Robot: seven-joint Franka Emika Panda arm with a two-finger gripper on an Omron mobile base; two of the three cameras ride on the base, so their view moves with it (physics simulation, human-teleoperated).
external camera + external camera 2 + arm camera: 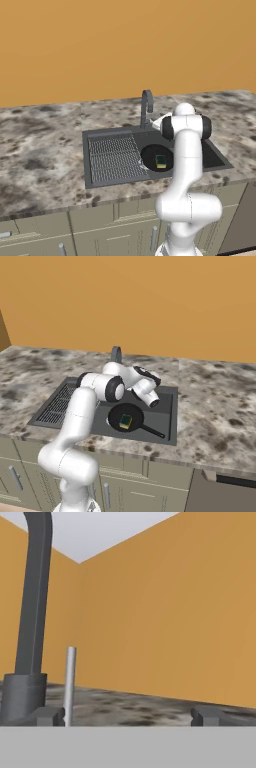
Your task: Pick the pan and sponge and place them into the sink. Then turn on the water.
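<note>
**At the faucet: pan and sponge are in, lever comes next**

From the left base view, I see the pan lying in the sink basin, the sponge resting inside it, and the faucet at twelve o'clock of them.

From the right base view, my gripper hangs above the basin, just beside the faucet.

From the hand view, the fingertips stand wide apart and empty. The lever rises near the left one, at one o'clock. I'd approach slowly and push the lever squarely; no water is running yet.
</note>
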